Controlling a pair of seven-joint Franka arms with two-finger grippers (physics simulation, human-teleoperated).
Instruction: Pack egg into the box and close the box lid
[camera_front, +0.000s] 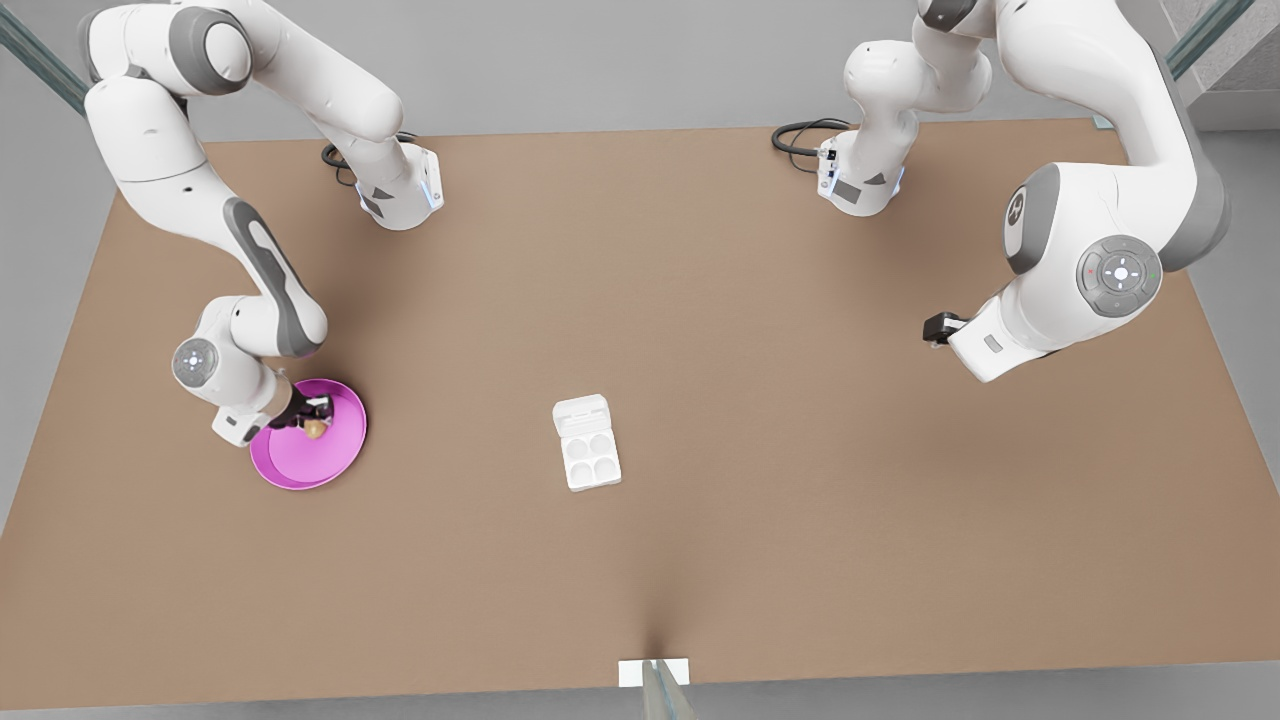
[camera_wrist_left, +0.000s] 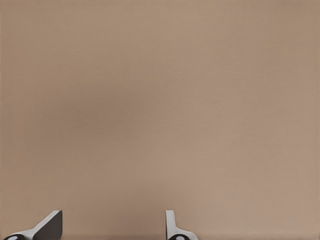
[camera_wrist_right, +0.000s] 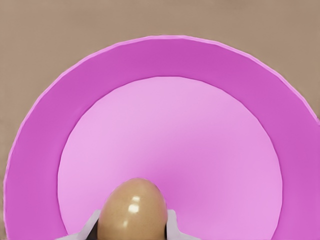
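You have the right gripper (camera_front: 312, 420) with its jaws closed round the egg (camera_wrist_right: 132, 210) over the pink plate (camera_front: 340, 460), the box (camera_front: 588, 458) nearby unfilled, its box lid (camera_front: 582, 412) open, while the left gripper (camera_front: 938, 328) waits, jaws parted and empty.

A round pink plate (camera_front: 340, 455) sits on the brown counter (camera_front: 800, 500) near its left edge in the front view. Black cables (camera_front: 800, 135) lie along the far edge.

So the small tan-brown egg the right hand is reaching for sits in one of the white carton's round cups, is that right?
Not quite: the small tan-brown egg sits on the round pink plate, between the right hand's fingers, as the right wrist view shows. The white carton's cups are empty.
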